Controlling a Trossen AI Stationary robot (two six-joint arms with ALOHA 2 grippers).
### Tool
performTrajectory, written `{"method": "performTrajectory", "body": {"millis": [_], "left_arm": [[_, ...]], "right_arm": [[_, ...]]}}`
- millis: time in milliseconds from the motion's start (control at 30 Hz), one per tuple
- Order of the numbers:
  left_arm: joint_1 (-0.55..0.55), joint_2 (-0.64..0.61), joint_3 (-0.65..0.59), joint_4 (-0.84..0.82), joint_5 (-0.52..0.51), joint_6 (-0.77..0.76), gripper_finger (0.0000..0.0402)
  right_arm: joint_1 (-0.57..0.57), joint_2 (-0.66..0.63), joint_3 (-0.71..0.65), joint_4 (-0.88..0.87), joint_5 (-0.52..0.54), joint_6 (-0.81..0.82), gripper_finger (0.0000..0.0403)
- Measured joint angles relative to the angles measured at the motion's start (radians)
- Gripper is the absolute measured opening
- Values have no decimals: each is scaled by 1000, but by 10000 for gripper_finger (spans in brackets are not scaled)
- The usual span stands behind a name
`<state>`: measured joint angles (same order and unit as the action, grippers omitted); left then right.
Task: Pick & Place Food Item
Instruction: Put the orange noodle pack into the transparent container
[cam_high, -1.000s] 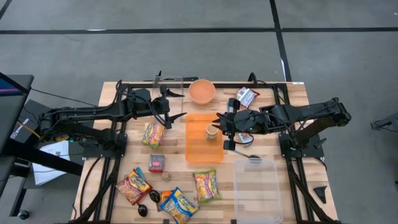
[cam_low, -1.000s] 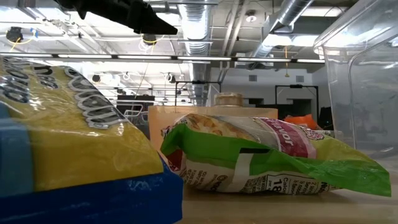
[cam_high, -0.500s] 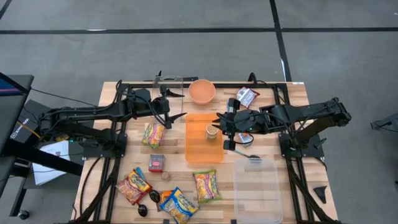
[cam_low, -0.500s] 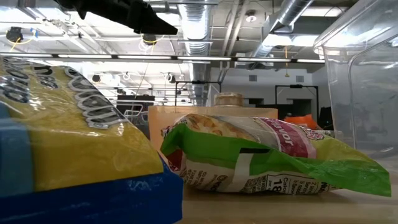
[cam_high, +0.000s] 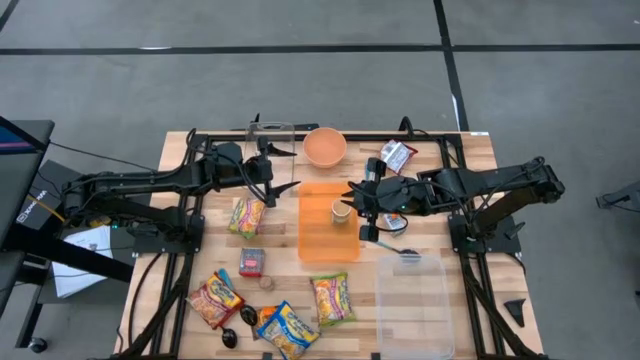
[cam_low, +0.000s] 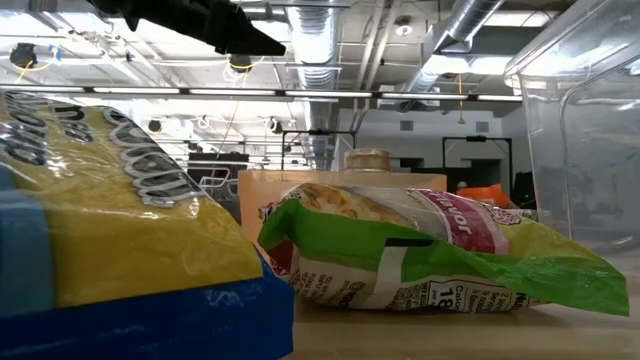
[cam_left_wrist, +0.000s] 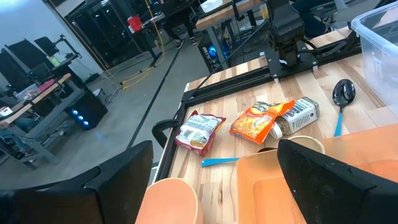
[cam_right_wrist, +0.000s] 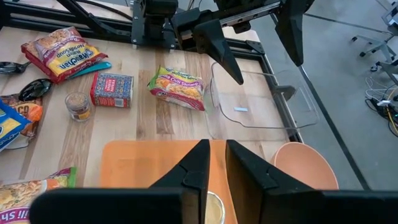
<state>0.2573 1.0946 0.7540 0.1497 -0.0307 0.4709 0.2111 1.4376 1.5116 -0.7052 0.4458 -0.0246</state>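
1. Small round tan-lidded food cup (cam_high: 340, 212) stands upright on the flat orange plastic tray (cam_high: 328, 245) at mid-table, near the tray's far right part; it is not an item in hand, and the task names none.
2. Right end effector (cam_high: 350, 207) sits just beside or over that cup, fingers nearly together; whether they touch the lid cannot be told from above.
3. Left end effector (cam_high: 283, 169) hovers with fingers wide apart, holding nothing, near the clear glass dish (cam_right_wrist: 261, 102) at the table's far side.
4. Risk: narrow fingers pressing on the lid could tip the cup or skid it off the tray.
5. Risk: the two arms reach toward each other across the tray, so a careless swing could make them collide.
6. Containers: the glass dish looks empty; the orange round bowl (cam_high: 324, 146) beside it shows nothing inside; the clear plastic bin (cam_high: 412, 305) on the near right holds nothing visible, with a blue-handled spoon (cam_high: 411, 255) at its far edge.
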Motion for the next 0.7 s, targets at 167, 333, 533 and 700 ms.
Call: {"method": "performTrajectory", "body": {"millis": [167, 333, 533, 700], "left_arm": [[0, 0, 0, 0, 0, 0, 337], [0, 0, 0, -1, -5, -4, 337], [0, 0, 0, 0, -4, -4, 337], [0, 0, 0, -1, -3, -4, 337]], "right_arm": [[-1, 0, 0, -29, 4, 12, 48], [-67, 1, -1, -431, 93, 281, 48], [-94, 20, -1, -515, 74, 414, 48], [-77, 20, 0, -409, 5, 344, 48]]}}
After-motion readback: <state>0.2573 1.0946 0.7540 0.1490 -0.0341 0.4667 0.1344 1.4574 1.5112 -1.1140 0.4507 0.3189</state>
